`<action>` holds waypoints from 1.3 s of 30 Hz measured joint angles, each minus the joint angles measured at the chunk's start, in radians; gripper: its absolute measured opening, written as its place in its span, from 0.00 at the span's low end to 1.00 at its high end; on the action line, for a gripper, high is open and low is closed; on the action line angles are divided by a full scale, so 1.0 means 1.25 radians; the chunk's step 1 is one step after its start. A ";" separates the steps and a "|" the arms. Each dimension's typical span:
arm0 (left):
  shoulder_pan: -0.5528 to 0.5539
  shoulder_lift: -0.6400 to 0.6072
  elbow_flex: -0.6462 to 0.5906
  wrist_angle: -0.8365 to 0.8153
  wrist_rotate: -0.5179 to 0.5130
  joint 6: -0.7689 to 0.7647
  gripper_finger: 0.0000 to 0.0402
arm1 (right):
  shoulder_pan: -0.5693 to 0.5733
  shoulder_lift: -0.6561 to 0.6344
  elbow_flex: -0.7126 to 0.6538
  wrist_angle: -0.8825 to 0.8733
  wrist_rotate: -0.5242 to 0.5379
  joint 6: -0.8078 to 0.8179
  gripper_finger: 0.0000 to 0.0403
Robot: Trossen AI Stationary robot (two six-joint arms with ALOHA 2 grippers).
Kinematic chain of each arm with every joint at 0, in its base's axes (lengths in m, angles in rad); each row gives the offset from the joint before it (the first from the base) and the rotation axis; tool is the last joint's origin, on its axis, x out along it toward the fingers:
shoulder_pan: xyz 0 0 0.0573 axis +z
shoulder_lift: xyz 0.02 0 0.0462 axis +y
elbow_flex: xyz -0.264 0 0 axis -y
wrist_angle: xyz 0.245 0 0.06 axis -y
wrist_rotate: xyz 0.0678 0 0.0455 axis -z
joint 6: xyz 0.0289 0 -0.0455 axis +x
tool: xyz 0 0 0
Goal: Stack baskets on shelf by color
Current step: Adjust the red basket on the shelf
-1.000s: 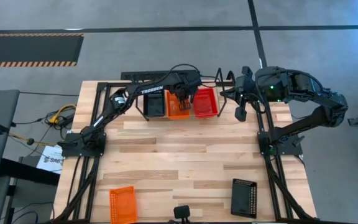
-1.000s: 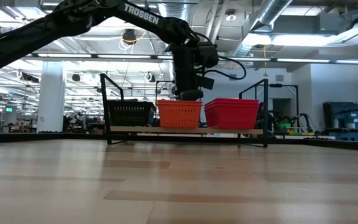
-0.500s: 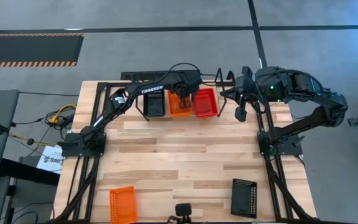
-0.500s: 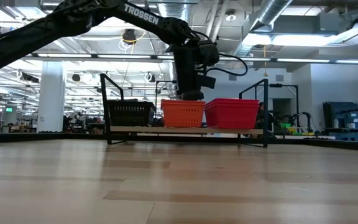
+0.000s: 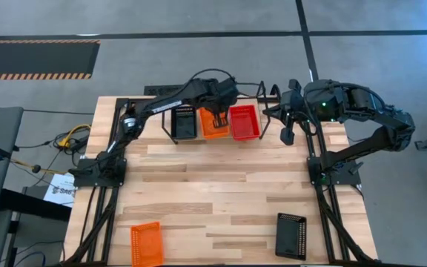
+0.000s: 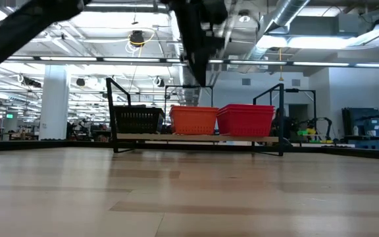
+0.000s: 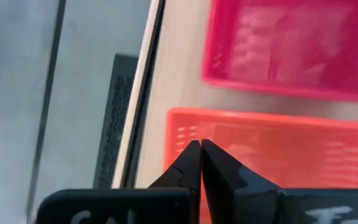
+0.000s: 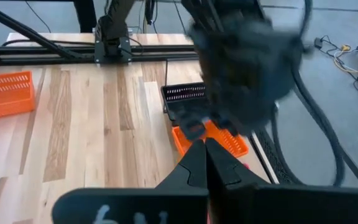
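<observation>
Left gripper (image 7: 200, 155) has risen, seemingly clear of orange basket (image 5: 213, 123).

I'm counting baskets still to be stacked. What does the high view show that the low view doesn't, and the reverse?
Only the high view shows the loose orange basket and loose black basket at the table's near edge, plus the right gripper idle beside the shelf. Only the low view shows the baskets' side walls and the room behind. Both show the shelf holding black, orange and red baskets in a row.

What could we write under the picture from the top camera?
Left gripper shut above the orange basket on the shelf; two loose baskets wait at the table's near edge.
</observation>
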 joint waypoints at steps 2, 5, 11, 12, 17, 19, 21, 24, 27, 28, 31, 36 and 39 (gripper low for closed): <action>-0.027 -0.031 0.000 -0.020 0.003 -0.023 0.00 | 0.000 0.000 0.000 -0.006 0.000 0.000 0.01; -0.075 -0.083 0.000 -0.051 -0.001 -0.064 0.00 | 0.000 0.000 0.000 -0.023 0.000 0.006 0.01; -0.160 -0.158 0.000 -0.167 -0.010 -0.177 0.00 | 0.000 0.011 -0.001 -0.125 0.000 0.084 0.00; -0.172 -0.167 0.000 -0.194 -0.016 -0.203 0.00 | 0.000 0.015 -0.005 -0.141 0.001 0.098 0.00; -0.234 -0.188 -0.006 -0.290 -0.099 -0.311 0.00 | 0.021 0.029 -0.108 -0.116 -0.018 0.129 0.00; -0.257 -0.202 -0.028 -0.296 -0.075 -0.318 0.00 | 0.032 0.035 -0.170 -0.064 -0.048 0.132 0.00; -0.279 -0.210 -0.039 -0.290 -0.064 -0.340 0.00 | 0.042 0.041 -0.238 0.004 -0.088 0.143 0.00; -0.310 -0.221 -0.078 -0.294 -0.063 -0.375 0.00 | 0.057 0.054 -0.334 0.092 -0.127 0.148 0.00; -0.331 -0.223 -0.102 -0.293 -0.063 -0.405 0.00 | 0.060 0.065 -0.409 0.136 -0.156 0.185 0.00; -0.337 -0.227 -0.111 -0.292 -0.062 -0.409 0.00 | 0.059 0.072 -0.429 0.163 -0.172 0.194 0.00; -0.352 -0.234 -0.134 -0.294 -0.062 -0.424 0.00 | 0.058 0.092 -0.482 0.209 -0.204 0.210 0.00; -0.363 -0.233 -0.141 -0.293 -0.069 -0.455 0.00 | 0.050 0.164 -0.512 0.259 -0.230 0.208 0.00; -0.365 -0.233 -0.141 -0.292 -0.071 -0.468 0.00 | 0.039 0.225 -0.512 0.280 -0.236 0.181 0.00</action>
